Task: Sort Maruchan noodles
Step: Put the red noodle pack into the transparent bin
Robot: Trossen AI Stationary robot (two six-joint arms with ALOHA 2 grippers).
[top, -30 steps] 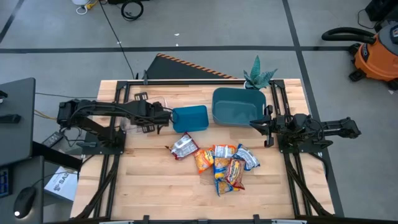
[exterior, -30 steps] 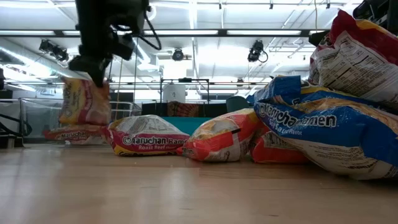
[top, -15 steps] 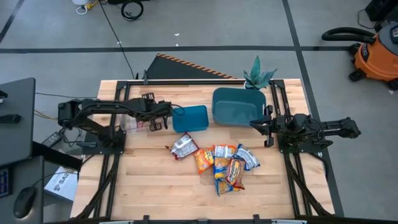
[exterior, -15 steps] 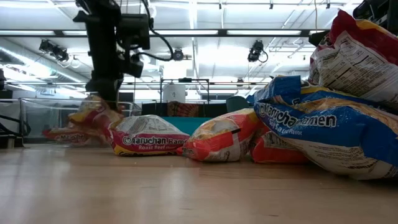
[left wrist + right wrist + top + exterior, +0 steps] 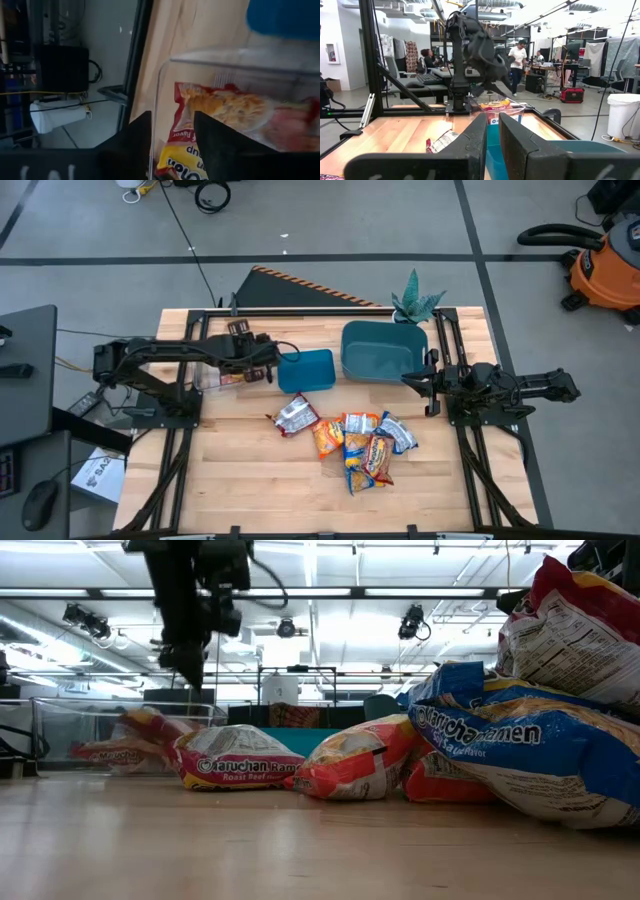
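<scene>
My left gripper (image 5: 257, 362) (image 5: 190, 668) hangs open above the clear box (image 5: 210, 377) (image 5: 60, 730) at the table's left. A red and yellow Maruchan packet (image 5: 225, 107) (image 5: 150, 728) lies tilted in that box, on another red packet (image 5: 108, 753). The fingers (image 5: 134, 142) stand clear above it. Several more packets lie heaped mid-table (image 5: 360, 445), and one red and silver packet (image 5: 296, 416) lies apart to the left of the heap. My right gripper (image 5: 420, 376) (image 5: 492, 135) waits at the right with only a narrow gap between its fingers, which hold nothing.
A small blue bin (image 5: 305, 370) stands just right of the clear box. A larger teal bin (image 5: 380, 350) stands behind the pile, with a plant (image 5: 415, 302) at the far edge. Bare wood (image 5: 250, 480) lies near the front edge. People show in the room beyond.
My left gripper came down over the clear box with a red and yellow packet hanging below it. It opened and let the packet go, then rose. The packet now lies tilted inside the box.
</scene>
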